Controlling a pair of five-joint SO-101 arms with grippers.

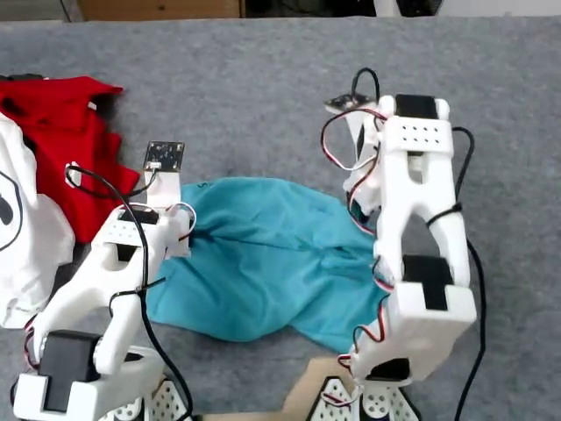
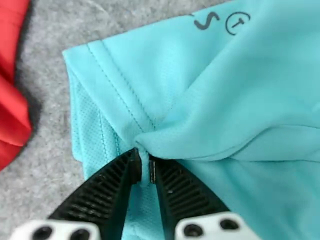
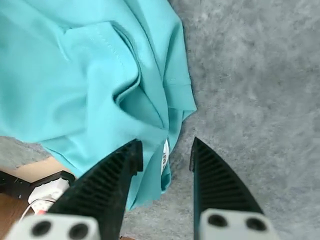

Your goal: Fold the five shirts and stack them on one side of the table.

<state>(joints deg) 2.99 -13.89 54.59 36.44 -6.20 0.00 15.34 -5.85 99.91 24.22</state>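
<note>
Early stage: the teal shirt (image 1: 263,263) lies crumpled and unfolded, with the red shirt (image 1: 66,132) and white shirt (image 1: 26,237) heaped beside it. The left gripper (image 2: 143,162) clamps a teal fold; the right gripper (image 3: 166,150) stands with jaws apart at the shirt's edge.

A grey tabletop (image 1: 263,105) with a fuzzy, felt-like, mottled surface spans the scene from side to side. At the middle of its near edge lies a flat tan board (image 1: 298,395) with an angled corner. Beyond the far edge, a brown wooden panel (image 1: 158,8) runs along the back.
</note>
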